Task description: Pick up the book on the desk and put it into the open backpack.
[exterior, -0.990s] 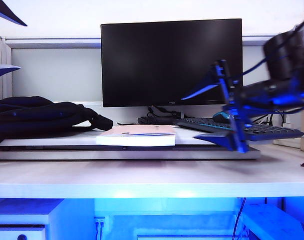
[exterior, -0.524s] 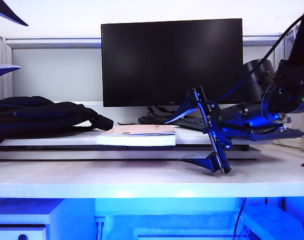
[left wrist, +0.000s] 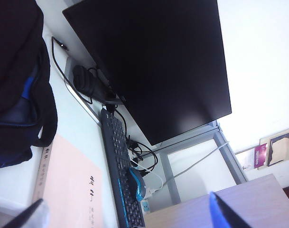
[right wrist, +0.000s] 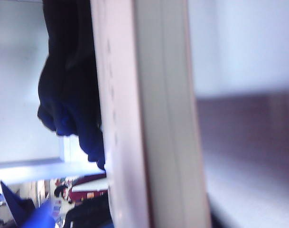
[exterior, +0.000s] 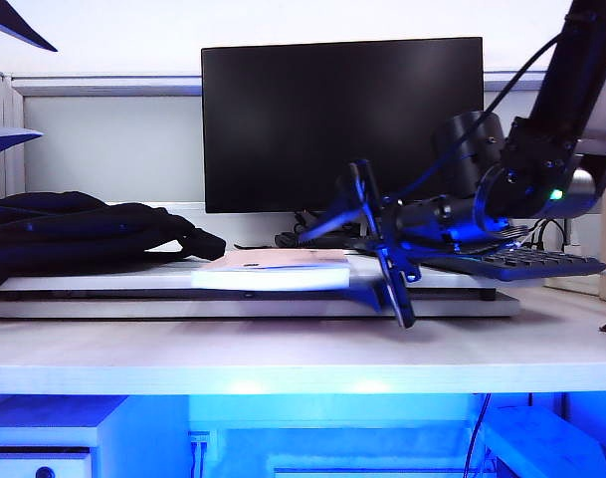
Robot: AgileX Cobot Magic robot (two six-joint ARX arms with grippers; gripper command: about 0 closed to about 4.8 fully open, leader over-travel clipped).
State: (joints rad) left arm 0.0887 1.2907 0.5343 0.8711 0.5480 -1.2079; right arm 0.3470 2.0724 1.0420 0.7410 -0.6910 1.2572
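My right gripper (exterior: 367, 254), jaws parted and empty, has swung in to bracket the book (exterior: 273, 270); left gripper (left wrist: 125, 216) idles wide open above it.

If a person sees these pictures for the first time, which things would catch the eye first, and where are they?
First the big dark monitor at the back centre of the desk. Next the right end effector, jaws apart, reaching in from the right to the near right corner of the pale book. The black backpack lies left of the book; the left end effector looks down on them, open.
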